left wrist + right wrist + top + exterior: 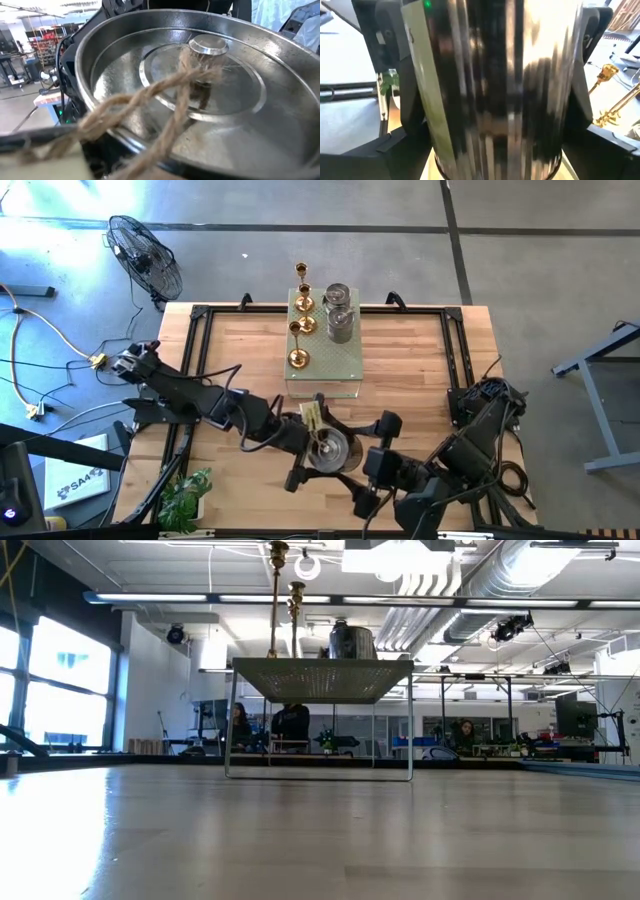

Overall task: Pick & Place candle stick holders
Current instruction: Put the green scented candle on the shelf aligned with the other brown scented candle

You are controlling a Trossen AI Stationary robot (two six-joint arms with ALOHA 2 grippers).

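A grey concrete workshop floor surrounds the wooden desk, with a black fan standing on the floor off its far left corner. At the desk's near edge, both dark arms reach inward and meet over one squat silver candle stick holder. The left arm stretches from the left side, elbow bent, its left claw against the holder's left flank. The right arm angles in from the near right corner, its right claw spread wide around the holder; the right wrist view shows its dark fingers flanking the ribbed silver wall on both sides, not clamped on it. The left wrist view looks straight onto the holder's shiny recessed top, where a twine loop hangs from the centre post. The left claw's jaws also stand wide, but whether they press the holder cannot be told. Beyond both claws, toward the desk's far edge, the pale green perforated box carries three gold candle stick holders in a row and two more silver ones beside them. A small plant sits at the near left edge, behind the left arm.
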